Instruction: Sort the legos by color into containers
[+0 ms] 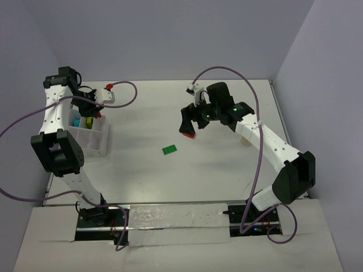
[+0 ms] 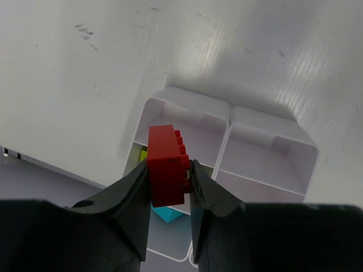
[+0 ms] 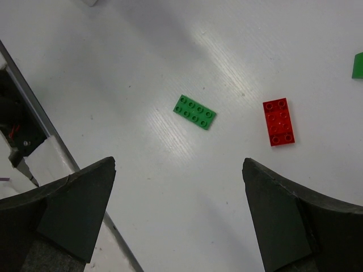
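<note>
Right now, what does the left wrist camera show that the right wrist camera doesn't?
Only the left wrist view shows the left claw gripping a red brick over the compartment box, where a blue piece lies in one cell. Only the right wrist view shows the right claw wide open above a flat green plate and a flat red plate, which lie apart from each other. Both views show their own claw's dark fingers and the white table.
</note>
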